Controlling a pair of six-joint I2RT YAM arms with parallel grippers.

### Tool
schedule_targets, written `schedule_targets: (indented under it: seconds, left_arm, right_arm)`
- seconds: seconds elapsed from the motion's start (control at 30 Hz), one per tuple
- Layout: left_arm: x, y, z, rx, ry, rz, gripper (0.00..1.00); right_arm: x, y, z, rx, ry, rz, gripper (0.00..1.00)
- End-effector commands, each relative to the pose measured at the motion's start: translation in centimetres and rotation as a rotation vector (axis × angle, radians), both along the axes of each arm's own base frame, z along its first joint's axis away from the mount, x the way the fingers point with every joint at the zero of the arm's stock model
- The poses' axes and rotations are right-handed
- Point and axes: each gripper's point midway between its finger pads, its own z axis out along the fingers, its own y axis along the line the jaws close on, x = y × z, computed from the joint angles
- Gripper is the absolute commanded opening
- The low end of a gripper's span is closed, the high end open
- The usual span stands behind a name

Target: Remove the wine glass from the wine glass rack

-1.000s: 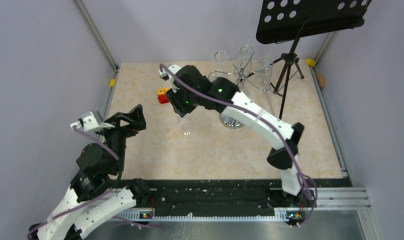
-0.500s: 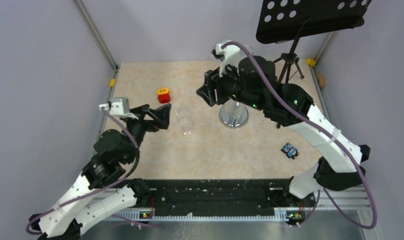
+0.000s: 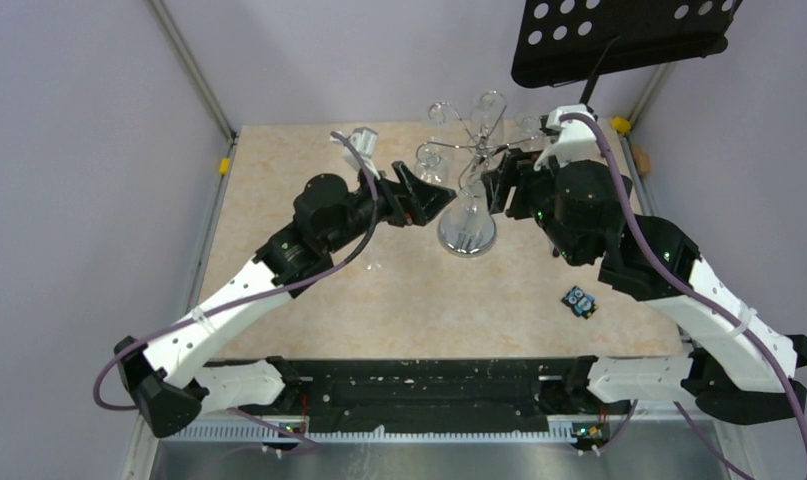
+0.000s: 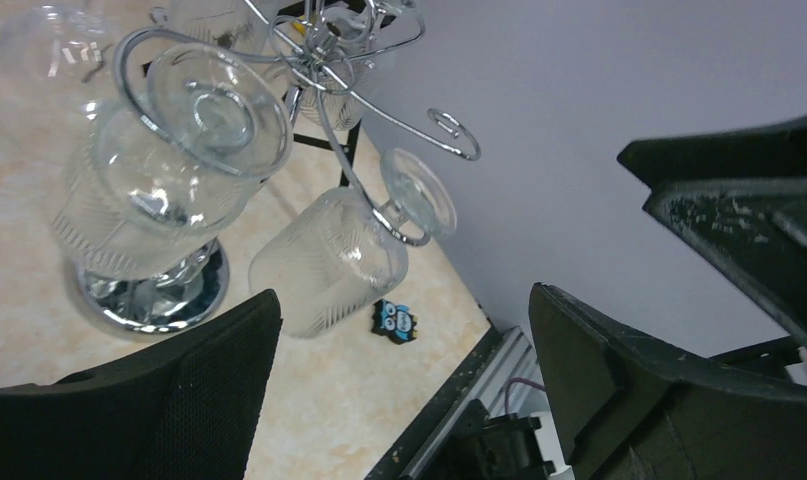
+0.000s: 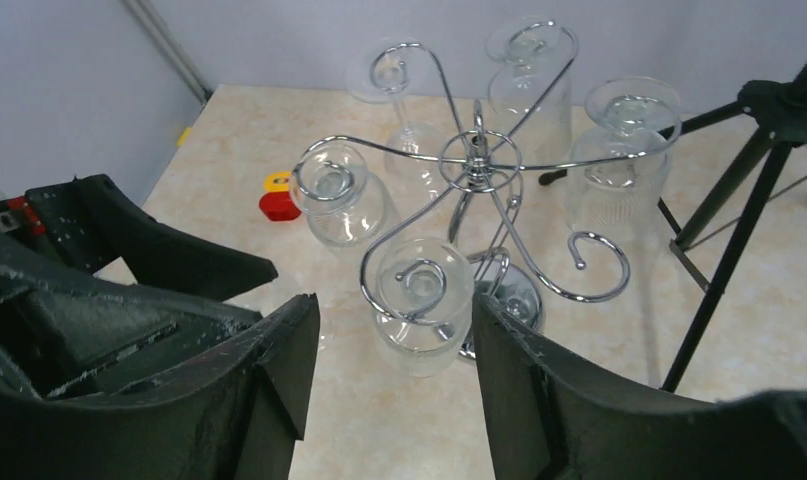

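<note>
the pale marbled tabletop carries the wine glass rack on its round chrome base near the back, a black tripod beside it, a red-and-yellow block off to the left, and a blue-and-black piece (small, owl-faced) to the right.

Overhead rear view plus close wrist views (opposite sides) of wine glass rack

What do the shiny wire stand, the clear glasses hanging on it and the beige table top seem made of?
Shiny wire stand: apparently chromed metal, mirror-bright with sharp reflections. Clear hanging glasses: probably glass, see-through, some bowls finely ribbed; clear plastic is possible. Beige table top: marble-look stone or laminate, pale veins, faint sheen.
</note>
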Motion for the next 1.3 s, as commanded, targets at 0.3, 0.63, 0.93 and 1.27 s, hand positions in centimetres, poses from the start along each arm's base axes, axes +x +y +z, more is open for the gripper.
schedule_targets:
  seconds: [0.3,0.63,0.93,1.27]
  left_arm:
    - [1.5,-2.5,4.7,-0.16,-0.035,-0.078,0.79]
    - [1.6,-0.7,4.4,-0.114,-0.077,-0.004,0.75]
    - [1.4,1.1,3.9,-0.091,-0.101,0.055,0.75]
    - [0.8,2.1,3.7,-0.085,-0.112,0.074,0.75]
  right_arm:
    - [2.4,-3.5,-2.5,0.315,0.111,-0.083,0.69]
    - [3.1,-2.0,-3.7,0.644,0.198,0.035,0.62]
    - [3.9,-0.8,-5.0,0.843,0.232,0.043,0.53]
    - [5.1,-0.4,-7.2,0.888,0.278,0.003,0.45]
